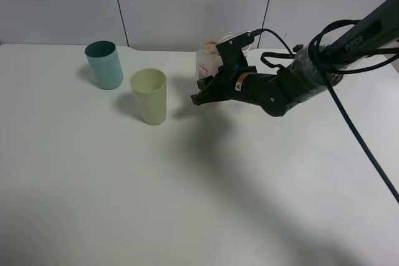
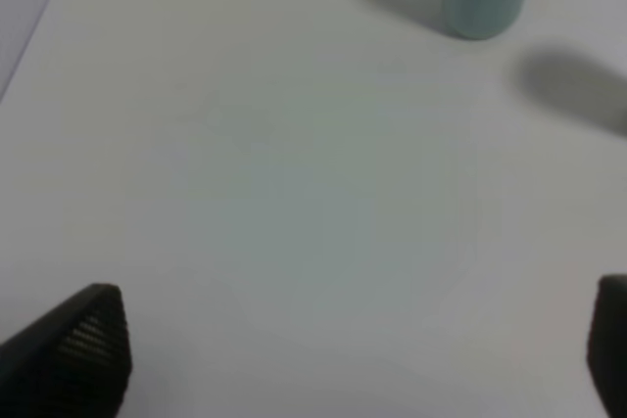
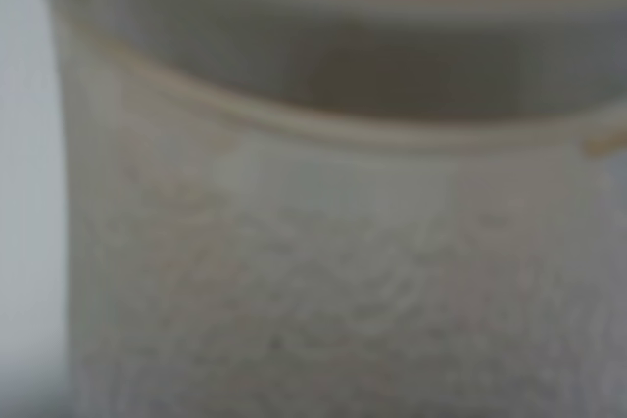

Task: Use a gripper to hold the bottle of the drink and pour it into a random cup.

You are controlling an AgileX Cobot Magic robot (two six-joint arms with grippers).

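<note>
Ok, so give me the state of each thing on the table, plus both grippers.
teal cup, upright, mouth up.
yellow-green cup, upright, mouth up.
bottle, upright, partly hidden behind the right gripper.
right gripper, shut, close against the bottle; grip unclear.
left gripper, open, holding nothing.

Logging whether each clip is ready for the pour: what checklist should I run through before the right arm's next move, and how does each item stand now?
1. Right gripper at the bottle: ok; it is close in front of it, and the bottle fills the right wrist view.
2. Bottle actually gripped: cannot tell; the jaws look shut and no finger shows around it.
3. Bottle upright: ok, as far as it shows.
4. Yellow-green cup and teal cup upright, mouths open: ok.
5. Table between bottle and yellow-green cup free: ok.
6. Left gripper open, apart from the cups: ok.
</note>
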